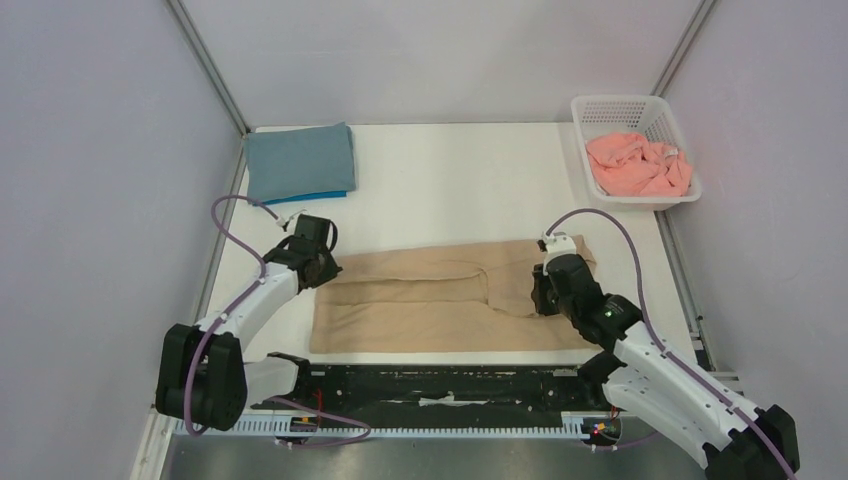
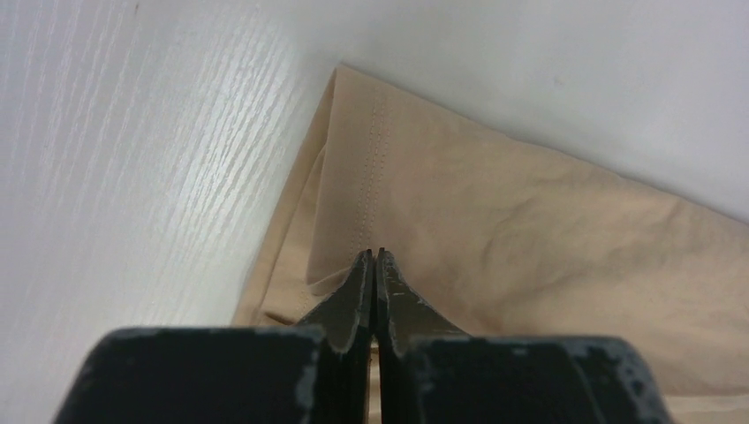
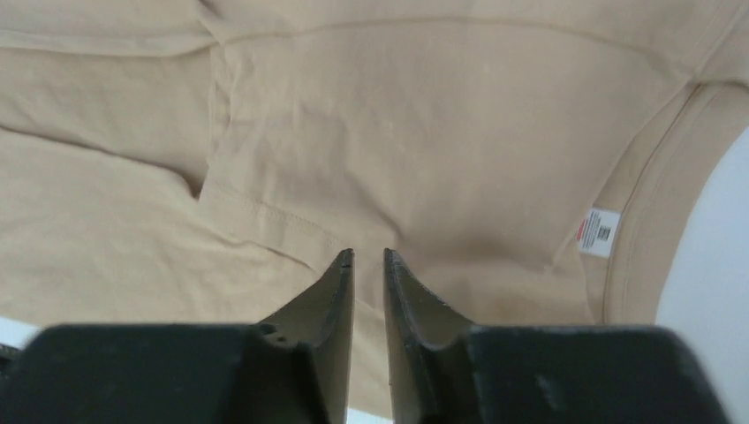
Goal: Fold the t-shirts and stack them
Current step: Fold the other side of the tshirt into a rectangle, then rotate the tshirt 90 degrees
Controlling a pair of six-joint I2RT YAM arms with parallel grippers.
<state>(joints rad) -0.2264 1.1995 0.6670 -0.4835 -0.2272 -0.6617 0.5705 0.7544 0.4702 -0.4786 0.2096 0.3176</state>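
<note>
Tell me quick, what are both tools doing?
The left tool is shut, pinching the tan t-shirt.
The right tool is open a crack, holding nothing.

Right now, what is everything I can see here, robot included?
tan t-shirt: one, beige, spread mid-table, partly folded
slate-blue t-shirt: one, dusty blue, folded, far left corner
bright blue t-shirt: one, bright blue, under the slate-blue one, only an edge showing
pink t-shirt: one, salmon, crumpled in the basket
basket: one, white, slatted, far right corner
table: one, white
left gripper: one, black, pinched shut on the tan t-shirt's left end
right gripper: one, black, jaws slightly apart over the collar end, gripping nothing
</note>
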